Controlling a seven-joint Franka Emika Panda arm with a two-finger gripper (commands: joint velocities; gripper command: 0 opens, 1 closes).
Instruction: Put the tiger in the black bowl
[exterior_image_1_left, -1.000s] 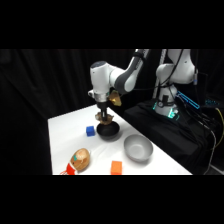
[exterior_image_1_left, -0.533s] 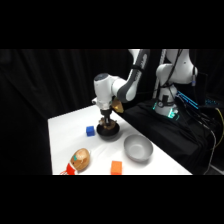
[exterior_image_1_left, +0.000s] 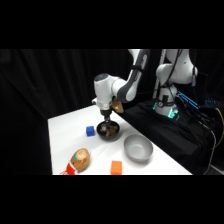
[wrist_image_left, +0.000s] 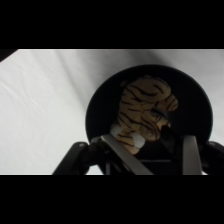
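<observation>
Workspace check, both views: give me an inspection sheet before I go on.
Surface: white table, no spills seen.
Job's things: the tiger lies inside the black bowl; the bowl stands on the table near the far edge.
Clutter: blue cube beside the black bowl; grey bowl; orange cube; brown-tan ball-like object at the near edge.
Grippers: gripper directly above the black bowl, fingers open either side of the tiger.
Cables: black cables by the arm's base.
Surroundings: black backdrop; lit equipment behind the table.

Side overview; wrist close-up above black bowl (wrist_image_left: 200, 107)
</observation>
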